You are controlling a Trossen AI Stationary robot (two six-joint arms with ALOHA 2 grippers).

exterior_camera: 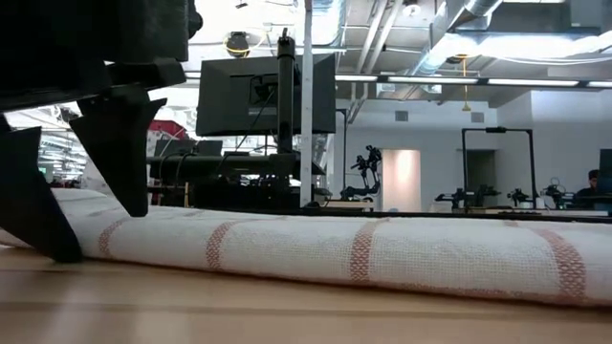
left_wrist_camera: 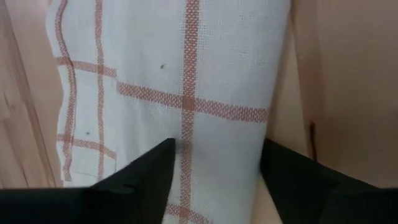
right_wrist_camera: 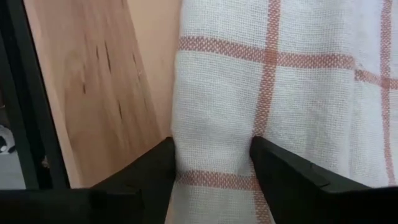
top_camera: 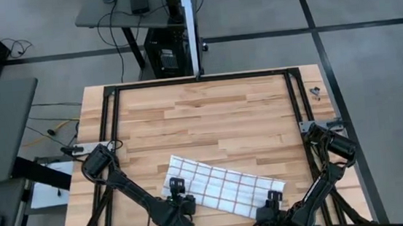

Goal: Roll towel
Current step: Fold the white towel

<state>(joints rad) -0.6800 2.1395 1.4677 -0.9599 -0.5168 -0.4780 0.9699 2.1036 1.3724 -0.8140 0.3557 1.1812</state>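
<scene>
The white towel with red-brown grid lines (top_camera: 222,184) lies as a slanted band near the table's near edge. Its near long edge is rolled into a thick fold (exterior_camera: 363,250) that rests on the wood. My left gripper (top_camera: 177,190) stands over the band's left end and my right gripper (top_camera: 273,198) over its right end. Both point down and each has the rolled edge between its fingers. In the low view only my left gripper's fingers (exterior_camera: 38,210) show, one in front of the roll and one behind it. My left gripper has the towel's rolled near edge (left_wrist_camera: 217,134) near its left end between its two open fingers, not yet gripped, from above, pointing down, across the roll. One finger is on the table side of the fold, the other on the flat cloth. The roll rests on the table. My right gripper has the same rolled edge (right_wrist_camera: 214,134) near its right end between its two open fingers, not yet gripped, from above, across the roll. One finger stands at the fold's outer side, the other on the cloth. The towel lies on the table, slack.
A black metal frame (top_camera: 108,136) runs around the wooden table top. Bare wood (top_camera: 209,119) lies beyond the towel toward the far edge. A small dark part (top_camera: 315,92) lies at the far right corner. Monitors and stands fill the room behind (exterior_camera: 268,91).
</scene>
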